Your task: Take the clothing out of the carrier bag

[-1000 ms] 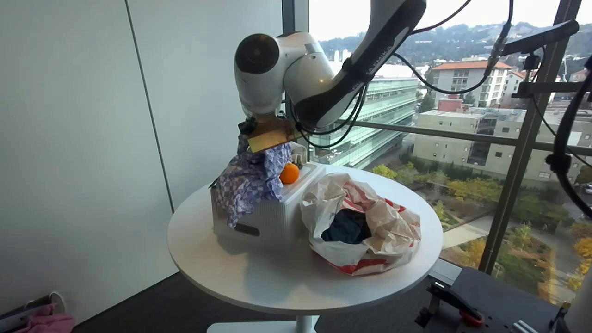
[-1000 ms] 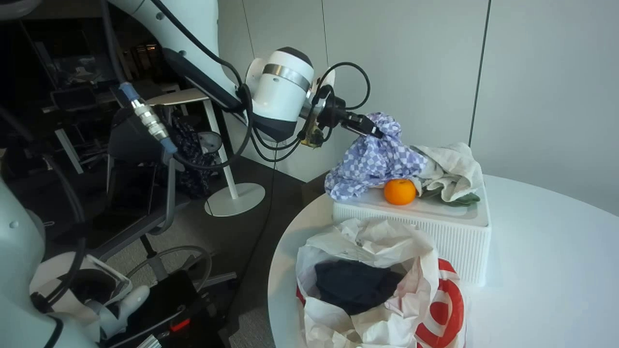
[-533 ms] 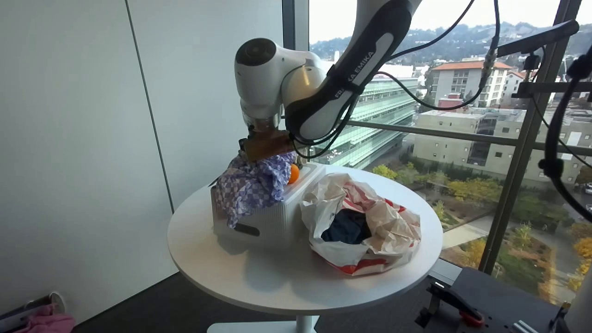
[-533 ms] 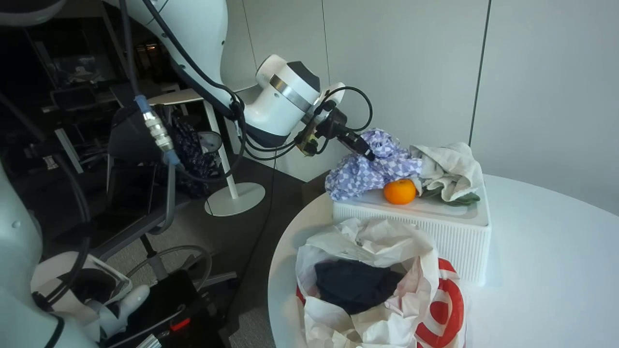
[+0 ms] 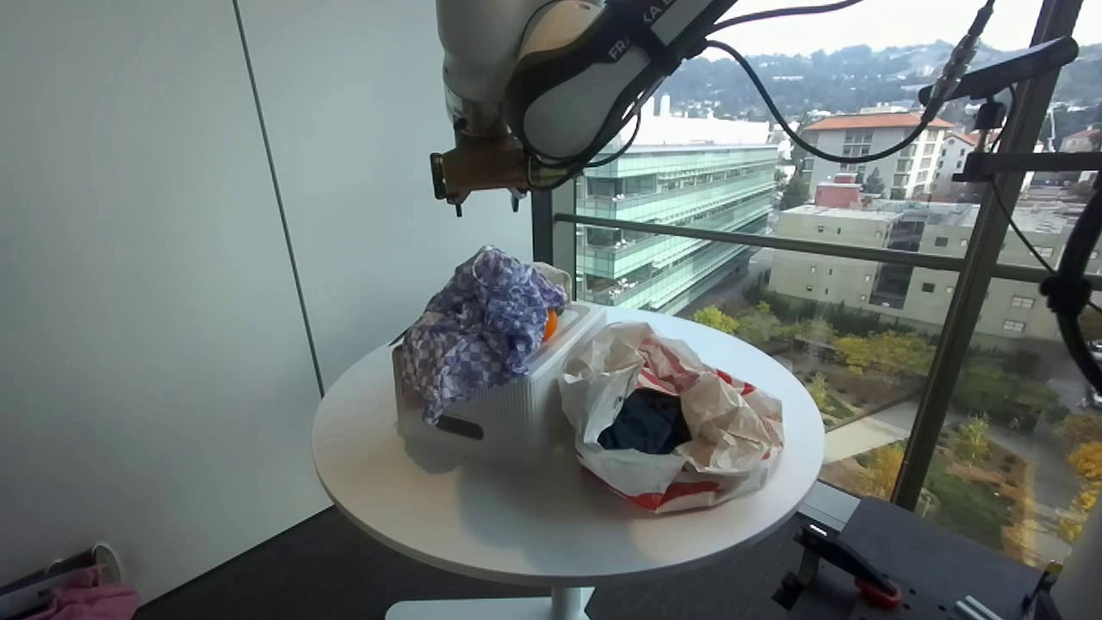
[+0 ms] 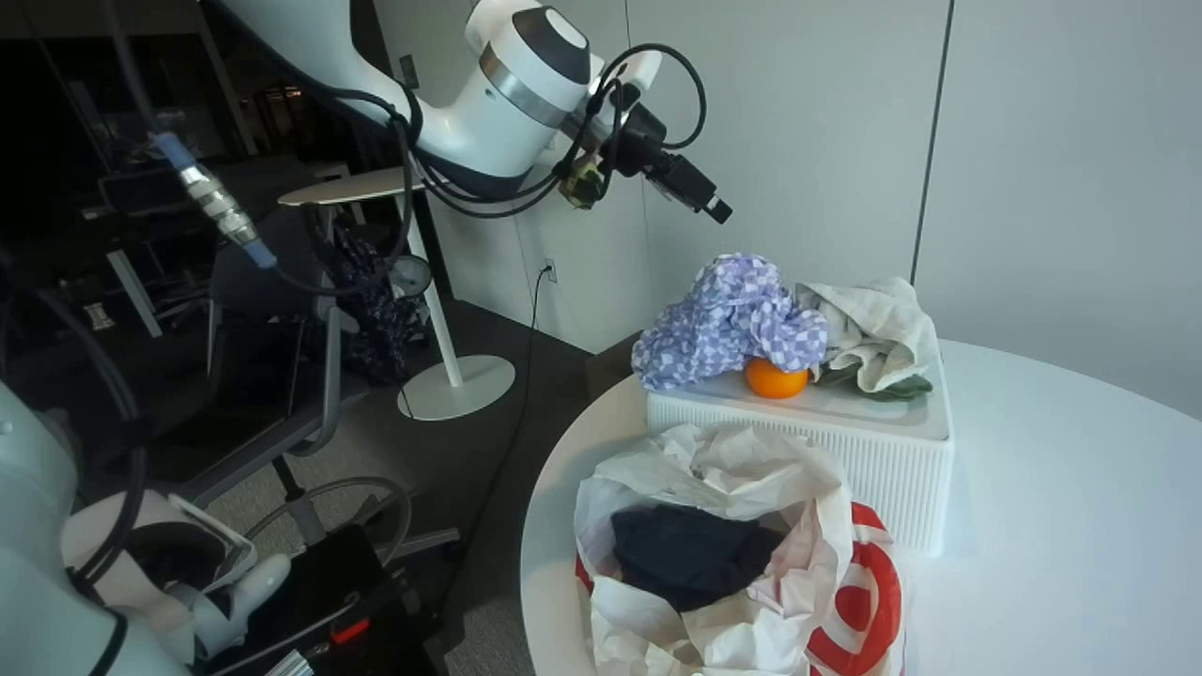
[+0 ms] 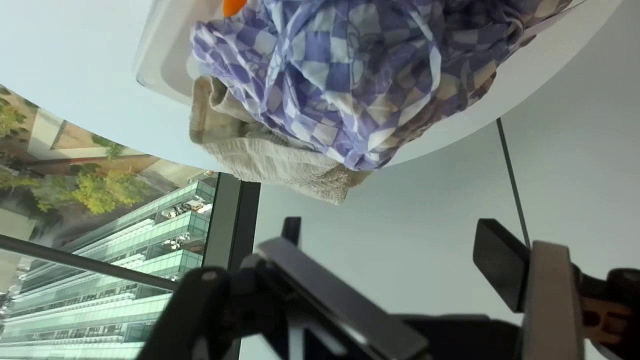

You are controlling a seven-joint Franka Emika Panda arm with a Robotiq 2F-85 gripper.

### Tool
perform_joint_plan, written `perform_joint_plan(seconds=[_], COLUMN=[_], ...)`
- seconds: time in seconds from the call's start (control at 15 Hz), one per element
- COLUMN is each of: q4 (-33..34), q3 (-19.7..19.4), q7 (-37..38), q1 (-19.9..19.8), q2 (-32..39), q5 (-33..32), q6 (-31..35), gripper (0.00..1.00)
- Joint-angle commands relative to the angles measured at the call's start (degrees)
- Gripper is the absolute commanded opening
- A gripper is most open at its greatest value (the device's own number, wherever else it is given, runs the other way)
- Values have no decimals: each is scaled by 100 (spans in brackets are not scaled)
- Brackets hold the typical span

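Observation:
Dark navy clothing (image 5: 646, 422) lies crumpled inside the white-and-red carrier bag (image 5: 736, 430); in an exterior view the same dark clothing (image 6: 690, 554) fills the mouth of the bag (image 6: 732, 469). A purple-and-white checked cloth (image 6: 723, 324) rests in a heap on the white box beside the bag, part of it draping down one side. My gripper (image 5: 487, 207) hangs above that heap, apart from it. In the wrist view the gripper (image 7: 395, 247) has its fingers wide apart with only the wall seen between them, and the checked cloth (image 7: 340, 65) lies beyond the tips.
The ribbed white box (image 6: 901, 479) also carries an orange (image 6: 777, 380), a beige cloth (image 6: 878, 324) and something green (image 6: 897, 387) partly under it. Box and bag share a round white table (image 5: 551, 534). Wall and window stand close behind.
The gripper, shut on the checked cloth a second ago, has lowered, let it go, opened and risen clear. The cloth has settled onto the box, partly over the orange. Bag and navy clothing are unchanged.

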Motion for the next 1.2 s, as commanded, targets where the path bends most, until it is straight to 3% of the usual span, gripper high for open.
perform_joint_plan(seconds=[0.0, 0.53, 0.73, 1.13], q4=[-118, -976, -1561, -2756], q3=[-215, -688, -911, -1172], q7=[-459, -1888, -2468, -3147], q1=[65, -304, -445, -670], q2=[-625, -1687, -1657, -1111], q5=[222, 814, 1186, 1496], q6=[-789, -3335, -3470, -2784], gripper=[100, 100, 100, 100])
